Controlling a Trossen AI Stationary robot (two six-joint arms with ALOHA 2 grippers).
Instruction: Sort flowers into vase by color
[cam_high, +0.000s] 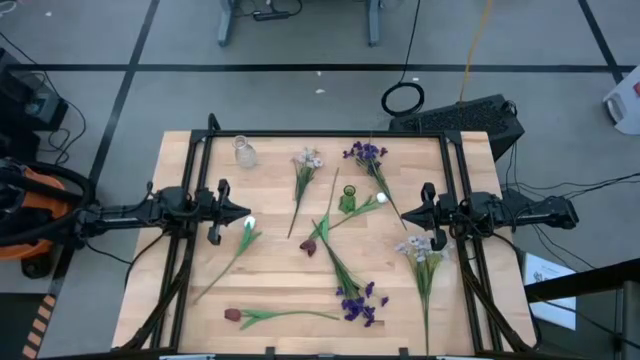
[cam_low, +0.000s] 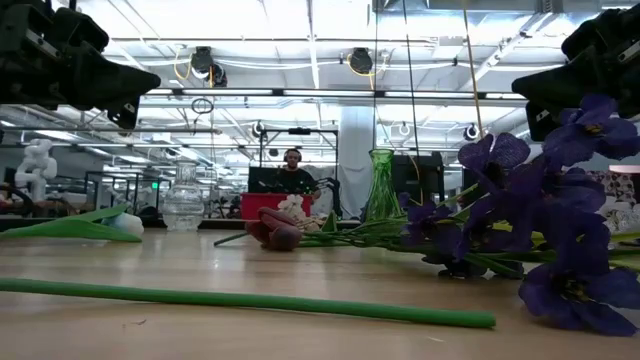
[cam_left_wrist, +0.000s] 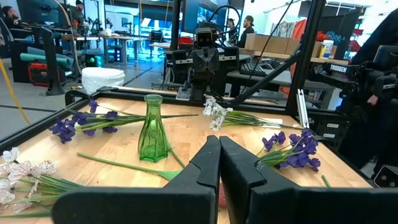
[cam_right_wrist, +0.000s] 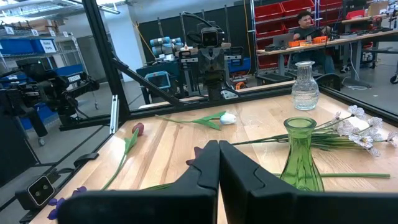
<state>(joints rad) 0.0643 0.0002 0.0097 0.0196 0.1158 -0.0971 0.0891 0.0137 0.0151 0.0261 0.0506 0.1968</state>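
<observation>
Wooden table carries everything; landmark is the green vase, upright near the middle. Both arms hover at mid-table height off the surface. Left gripper sits well to the left of the green vase, fingers pressed together, holding nothing. Right gripper is just to the vase's right, jaws likewise closed and empty.

Flowers lie flat all round the vase, none in it yet. Purple cluster behind it, another purple cluster well in front. Pale lilac sprig behind and left, second pale sprig front right. White tulip bud just beside the vase on the right, another white bud near the left gripper. Dark red bud front left, another red bud far front left. Clear glass vase stands far back left.

Stems look light, thin, bendy; heads likely crush easily. Best grip judged mid-stem, near balance, light squeeze. Both vases look tippable.
</observation>
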